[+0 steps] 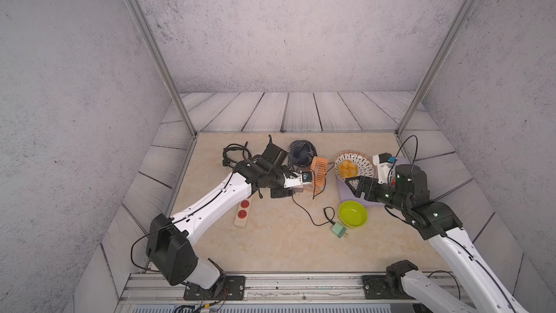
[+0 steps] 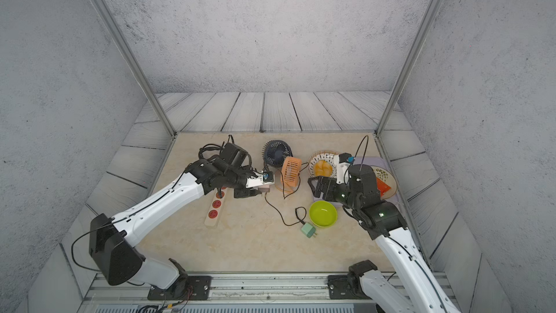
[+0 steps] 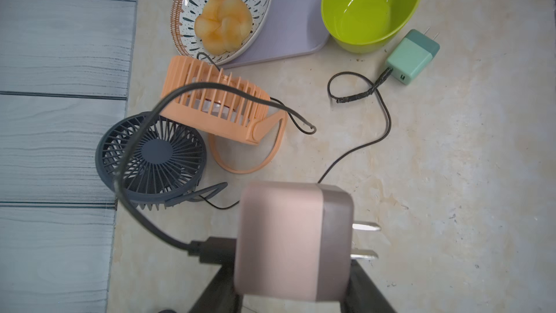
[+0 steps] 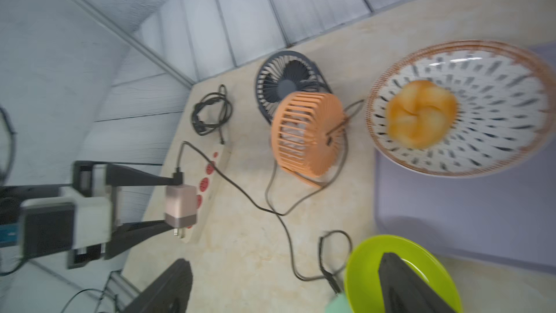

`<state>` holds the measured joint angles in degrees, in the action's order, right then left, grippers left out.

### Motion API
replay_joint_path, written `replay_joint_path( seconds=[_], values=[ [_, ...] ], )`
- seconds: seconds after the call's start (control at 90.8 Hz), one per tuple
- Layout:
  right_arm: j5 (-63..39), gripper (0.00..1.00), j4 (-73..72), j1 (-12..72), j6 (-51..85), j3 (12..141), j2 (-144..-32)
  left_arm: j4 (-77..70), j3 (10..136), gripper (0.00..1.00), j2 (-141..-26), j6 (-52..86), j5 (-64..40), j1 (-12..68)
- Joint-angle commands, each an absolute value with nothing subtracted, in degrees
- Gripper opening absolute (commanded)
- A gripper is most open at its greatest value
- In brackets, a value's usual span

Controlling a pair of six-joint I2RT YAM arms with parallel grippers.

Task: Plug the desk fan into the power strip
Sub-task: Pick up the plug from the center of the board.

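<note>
Marbled table (image 1: 270, 245) (power strip (image 1: 242, 213), perhaps tray (image 3: 294, 10))

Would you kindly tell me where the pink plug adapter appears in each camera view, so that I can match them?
In a top view: pink plug adapter mid-table, just left of the orange fan.
In a top view: the same spot.
Left wrist: large in the foreground, between the fingers.
Right wrist: in front of the power strip, at.
Shared landmark: the orange fan, in all four.

Grn bowl (image 1: 352, 213) nr bun (image 1: 347, 168) on plate (image 1: 365, 162)
</note>
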<state>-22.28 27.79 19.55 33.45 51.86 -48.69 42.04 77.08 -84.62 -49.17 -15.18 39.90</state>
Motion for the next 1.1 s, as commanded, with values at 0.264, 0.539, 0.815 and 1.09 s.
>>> replay_joint_path(
  seconds=[0.264,0.539,0.815,1.09],
  values=[
    [-36.3,0.79,-2.8,33.3,48.0,46.1,-59.6,49.9,80.3,0.48,-82.5,-51.2,-15.1,39.5],
    [-35.1,0.75,-9.2,36.1,51.0,45.0,-63.8,48.5,82.3,0.48,-82.9,-46.2,-16.2,39.5],
    [-34.8,0.70,-7.4,36.9,48.3,45.7,-63.5,48.3,83.3,0.49,-82.9,-45.3,-16.9,39.2],
    [-30.2,0.68,-5.9,34.5,48.6,40.8,-53.9,49.7,84.8,0.50,-83.1,-47.5,-19.0,38.6]
  ],
)
